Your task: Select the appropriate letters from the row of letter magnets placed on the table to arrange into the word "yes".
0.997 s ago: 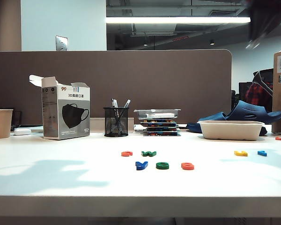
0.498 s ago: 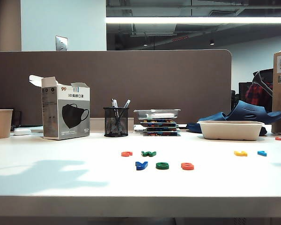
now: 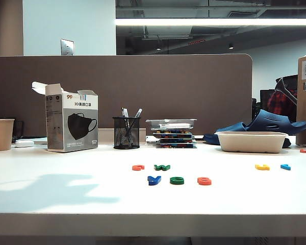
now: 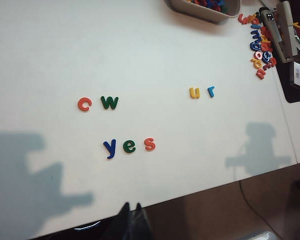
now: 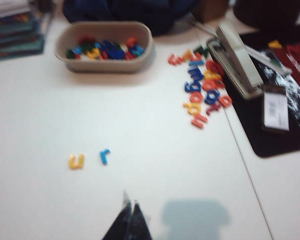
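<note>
7 letter magnets on the table (image 4: 50, 45): 2 orange-red, c (image 4: 84, 104) & s (image 4: 149, 144); 2 green, w (image 4: 109, 102) & e (image 4: 129, 146); 1 dark blue y (image 4: 109, 148); 1 yellow u (image 4: 194, 92); 1 light blue r (image 4: 210, 91). 3 in front row, 4 behind. 1 beige tray (image 5: 104, 66) w/ more letters, plus loose pile (image 5: 202, 95), approx a dozen, too blurred to count. 2 grippers: left (image 4: 130, 212), right (image 5: 129, 212), both closed.

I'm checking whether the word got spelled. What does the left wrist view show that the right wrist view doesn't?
Only the left wrist view: blue y, green e and orange-red s reading "yes", with orange-red c and green w behind. Only the right wrist view: the whole tray of letters. Both: yellow u, light blue r, each shut gripper's tip, left gripper, right gripper.
</note>
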Controlling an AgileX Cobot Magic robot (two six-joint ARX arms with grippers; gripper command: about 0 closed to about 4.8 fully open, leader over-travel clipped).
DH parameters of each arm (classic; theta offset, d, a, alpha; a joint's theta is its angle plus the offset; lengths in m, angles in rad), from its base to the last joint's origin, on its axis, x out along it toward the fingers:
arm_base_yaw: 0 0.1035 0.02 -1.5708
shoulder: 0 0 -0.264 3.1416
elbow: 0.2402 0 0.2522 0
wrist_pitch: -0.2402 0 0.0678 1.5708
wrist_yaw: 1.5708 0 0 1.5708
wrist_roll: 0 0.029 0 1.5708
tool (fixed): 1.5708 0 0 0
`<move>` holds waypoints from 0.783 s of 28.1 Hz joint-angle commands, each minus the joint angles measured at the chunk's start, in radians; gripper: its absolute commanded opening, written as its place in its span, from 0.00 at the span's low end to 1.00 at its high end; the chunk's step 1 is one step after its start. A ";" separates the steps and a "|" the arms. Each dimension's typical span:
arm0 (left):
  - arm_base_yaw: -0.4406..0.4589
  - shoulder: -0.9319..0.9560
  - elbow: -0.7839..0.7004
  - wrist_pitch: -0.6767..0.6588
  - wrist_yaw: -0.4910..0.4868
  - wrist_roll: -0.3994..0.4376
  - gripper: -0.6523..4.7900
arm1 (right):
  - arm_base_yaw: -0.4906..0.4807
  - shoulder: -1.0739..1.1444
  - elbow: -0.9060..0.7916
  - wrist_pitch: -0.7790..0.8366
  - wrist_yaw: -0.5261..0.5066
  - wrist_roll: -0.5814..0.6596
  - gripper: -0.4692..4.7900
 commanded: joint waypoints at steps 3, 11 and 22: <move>0.001 -0.003 0.004 0.005 0.001 -0.002 0.11 | -0.039 -0.103 -0.118 0.073 -0.032 -0.003 0.08; 0.001 -0.003 0.004 0.006 0.000 -0.002 0.11 | -0.048 -0.234 -0.291 0.181 -0.087 -0.006 0.08; 0.001 -0.003 0.004 0.102 -0.005 -0.002 0.11 | -0.046 -0.498 -0.572 0.370 -0.109 0.035 0.08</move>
